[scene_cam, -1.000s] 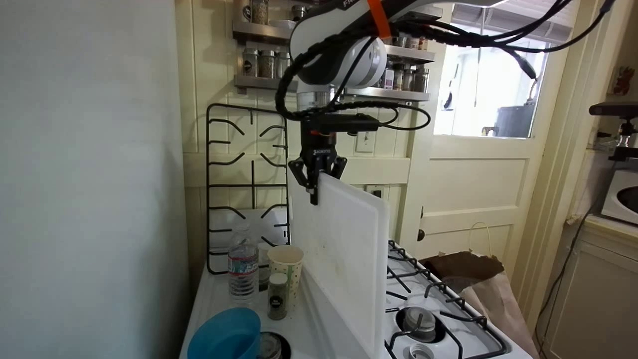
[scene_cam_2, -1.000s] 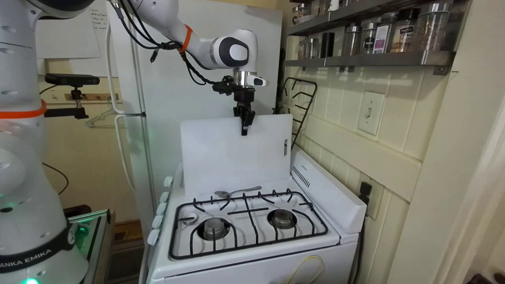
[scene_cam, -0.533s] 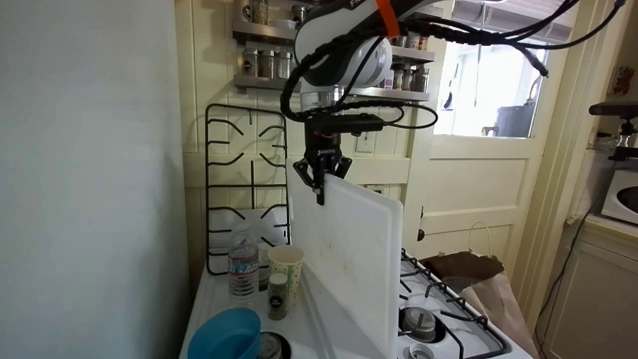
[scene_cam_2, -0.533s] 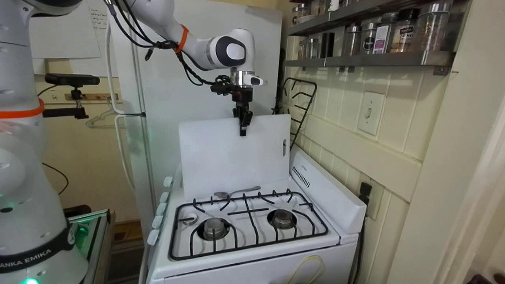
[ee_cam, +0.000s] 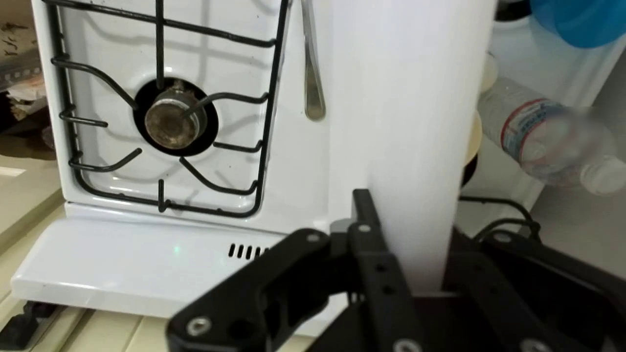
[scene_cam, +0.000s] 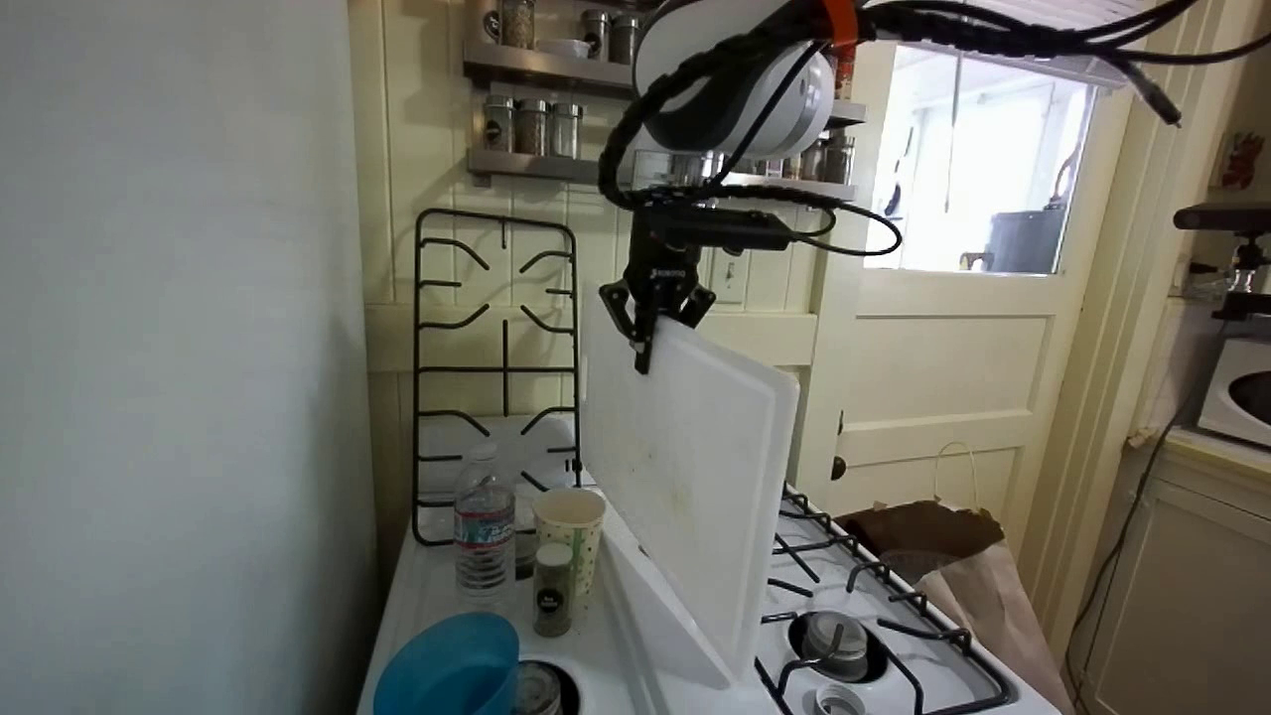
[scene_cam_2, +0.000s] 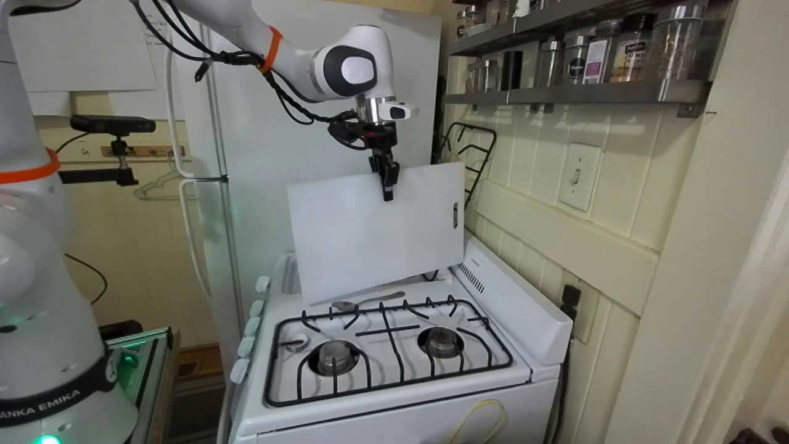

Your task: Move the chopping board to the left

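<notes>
Chopping board (scene_cam_2: 370,240): it was upright over the stove (scene_cam_2: 370,431), between the flat black grate (scene_cam_2: 388,330) and the paper cup (scene_cam: 586,556).
Lower edge: it was slanted; whether its low corner touched, I could not tell.
Gripper (scene_cam_2: 388,192): it was clamped on the board's top edge.

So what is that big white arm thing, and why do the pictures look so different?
That's a robot arm. Its black gripper, a bit like a two-fingered hand, pinches a big white chopping board by its top edge. The board is tilted over a stove. Two pictures are taken from outside the robot; the third is taken from the arm itself, looking down. On the stove, what looks like a spoon lies on one side of the board. On the other are a water bottle, a cup, a little jar and a blue bowl.
</notes>
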Controlling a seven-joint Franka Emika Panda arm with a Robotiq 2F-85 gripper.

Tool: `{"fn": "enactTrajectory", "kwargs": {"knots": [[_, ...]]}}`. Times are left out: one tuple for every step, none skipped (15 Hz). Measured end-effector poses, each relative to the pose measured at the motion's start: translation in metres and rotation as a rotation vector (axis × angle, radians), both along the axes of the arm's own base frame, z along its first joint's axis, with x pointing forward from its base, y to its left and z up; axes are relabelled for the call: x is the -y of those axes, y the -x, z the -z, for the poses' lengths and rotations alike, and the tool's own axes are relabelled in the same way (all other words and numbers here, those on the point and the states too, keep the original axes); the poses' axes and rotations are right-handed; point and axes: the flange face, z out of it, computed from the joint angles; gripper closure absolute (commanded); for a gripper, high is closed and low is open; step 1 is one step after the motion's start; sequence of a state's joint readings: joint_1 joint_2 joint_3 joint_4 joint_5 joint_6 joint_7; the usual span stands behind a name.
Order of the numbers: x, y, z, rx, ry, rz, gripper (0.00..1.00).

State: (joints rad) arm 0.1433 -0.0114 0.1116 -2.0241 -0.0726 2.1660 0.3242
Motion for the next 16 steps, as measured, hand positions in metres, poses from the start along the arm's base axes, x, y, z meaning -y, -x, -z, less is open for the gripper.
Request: {"fn": "enactTrajectory", "kwargs": {"knots": [[0.004, -0.001, -0.009, 0.031, -0.021, 0.007, 0.96], [0.008, -0.002, -0.017, 0.059, -0.043, 0.012, 0.96], [0.012, -0.003, -0.024, 0.083, -0.064, 0.016, 0.96], [0.014, -0.004, -0.029, 0.096, -0.08, 0.018, 0.96], [0.017, -0.004, -0.031, 0.1, -0.094, 0.016, 0.96], [0.02, -0.005, -0.031, 0.098, -0.104, 0.008, 0.96], [0.025, -0.005, -0.03, 0.092, -0.113, -0.001, 0.96], [0.031, -0.004, -0.028, 0.079, -0.122, -0.008, 0.84], [0.037, -0.003, -0.025, 0.061, -0.133, -0.018, 0.84], [0.041, -0.001, -0.022, 0.042, -0.14, -0.026, 0.84], [0.043, 0.001, -0.019, 0.03, -0.142, -0.032, 0.84], [0.043, 0.002, -0.018, 0.025, -0.143, -0.035, 0.84], [0.043, 0.002, -0.018, 0.025, -0.143, -0.035, 0.96], [0.043, 0.003, -0.018, 0.025, -0.143, -0.035, 0.96], [0.044, 0.003, -0.016, 0.02, -0.138, -0.034, 0.96], [0.043, 0.004, -0.009, 0.007, -0.132, -0.036, 0.96]]}}
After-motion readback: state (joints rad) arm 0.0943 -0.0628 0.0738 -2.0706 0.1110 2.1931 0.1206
